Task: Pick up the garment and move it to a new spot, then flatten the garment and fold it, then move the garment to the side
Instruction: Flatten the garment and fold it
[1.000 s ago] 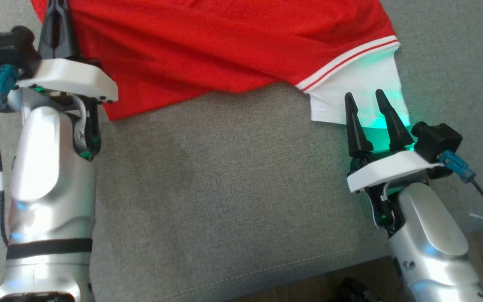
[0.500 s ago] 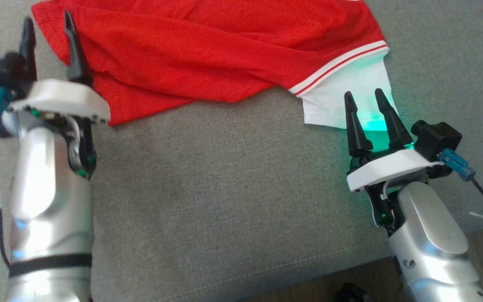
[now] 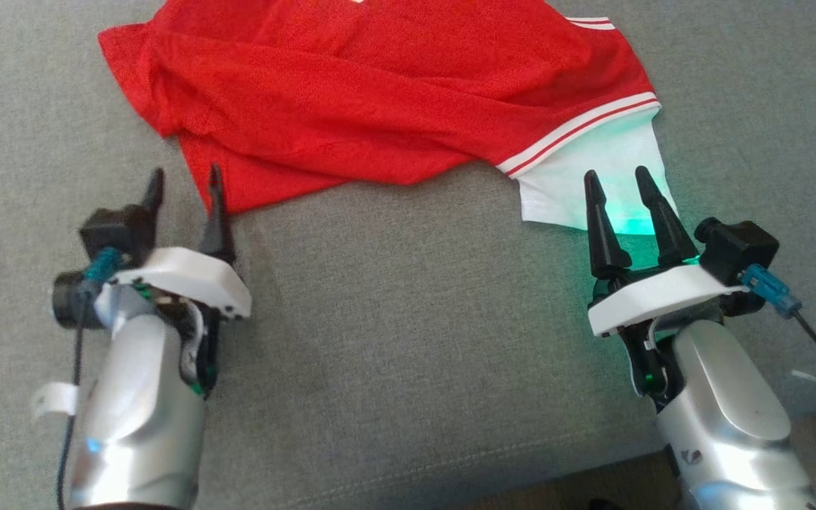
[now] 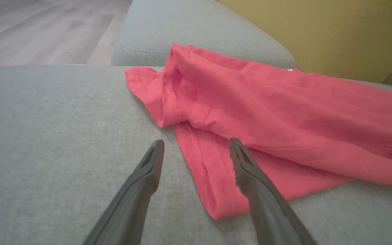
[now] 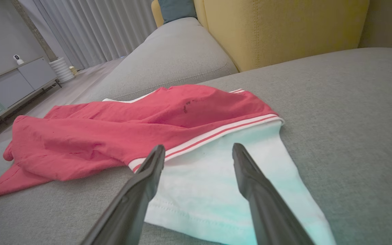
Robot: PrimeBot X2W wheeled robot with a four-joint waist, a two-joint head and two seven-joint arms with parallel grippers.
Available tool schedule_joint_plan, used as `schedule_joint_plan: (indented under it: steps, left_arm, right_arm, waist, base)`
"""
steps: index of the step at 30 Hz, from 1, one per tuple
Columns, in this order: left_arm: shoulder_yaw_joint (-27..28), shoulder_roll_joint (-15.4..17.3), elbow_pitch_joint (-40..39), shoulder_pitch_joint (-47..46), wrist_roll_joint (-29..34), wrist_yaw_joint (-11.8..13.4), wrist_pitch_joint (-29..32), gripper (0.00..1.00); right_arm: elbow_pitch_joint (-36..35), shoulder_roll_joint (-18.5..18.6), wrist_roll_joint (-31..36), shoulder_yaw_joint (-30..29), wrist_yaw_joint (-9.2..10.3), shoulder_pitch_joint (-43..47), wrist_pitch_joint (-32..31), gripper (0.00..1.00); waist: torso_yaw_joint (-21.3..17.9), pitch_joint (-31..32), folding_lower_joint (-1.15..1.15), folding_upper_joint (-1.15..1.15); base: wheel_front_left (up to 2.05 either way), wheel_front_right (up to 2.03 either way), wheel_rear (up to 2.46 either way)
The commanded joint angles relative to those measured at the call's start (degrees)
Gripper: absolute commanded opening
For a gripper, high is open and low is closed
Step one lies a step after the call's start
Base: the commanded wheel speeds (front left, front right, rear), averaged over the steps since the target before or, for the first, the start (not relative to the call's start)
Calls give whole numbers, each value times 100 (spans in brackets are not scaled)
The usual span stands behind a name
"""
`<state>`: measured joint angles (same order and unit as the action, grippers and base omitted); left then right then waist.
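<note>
The garment (image 3: 380, 106) is a red shirt with a white sleeve (image 3: 592, 177) edged in white stripes, lying rumpled on the grey sofa seat (image 3: 394, 340). My left gripper (image 3: 185, 180) stands open just off the shirt's near left corner, holding nothing; in the left wrist view its fingers straddle the red hem (image 4: 213, 183). My right gripper (image 3: 617, 180) is open too, its tips over the near edge of the white sleeve, which shows between the fingers in the right wrist view (image 5: 213, 183). The garment (image 5: 131, 129) spreads leftward there.
A yellow backrest cushion (image 5: 277, 27) rises behind the seat, with another grey cushion (image 5: 172, 58) beyond the shirt. The sofa's front edge and brown floor (image 3: 564, 489) show near the right arm. A cabinet (image 5: 9, 85) and curtains stand far off.
My left gripper has opened, let go of the shirt's left corner and drawn back toward me. The freed red corner now lies on the seat. The camera view has shifted; the right gripper stayed open.
</note>
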<state>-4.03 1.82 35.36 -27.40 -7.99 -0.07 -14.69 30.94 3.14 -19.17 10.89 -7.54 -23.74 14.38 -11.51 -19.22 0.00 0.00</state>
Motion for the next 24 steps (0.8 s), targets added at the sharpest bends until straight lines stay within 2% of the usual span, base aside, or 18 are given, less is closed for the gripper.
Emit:
schedule_joint_plan:
  steps: [1, 11, 19, 24]
  left_arm:
    - [66, 108, -55, -133, -27, -9, -30, 100]
    - [-110, 107, 830, -461, -15, 78, -30, 100]
    - [-242, 106, 952, -562, 83, 27, -30, 100]
    - [-295, 106, 801, -610, 210, 105, -30, 100]
  right_arm:
    - [-140, -26, -17, 136, 5, 19, 62, 100]
    - [-133, -26, -19, 145, 5, 70, 62, 100]
    - [-137, -26, -53, 153, 5, 51, 62, 100]
    - [-149, -26, -62, 156, 5, 29, 62, 100]
  waist:
    - [-12, 4, 0, 0]
    - [-120, -1, 0, 0]
    - [-130, -34, 0, 0]
    - [-131, -67, 0, 0]
  base:
    - [0, 0, 0]
    - [0, 0, 0]
    - [0, 0, 0]
    - [0, 0, 0]
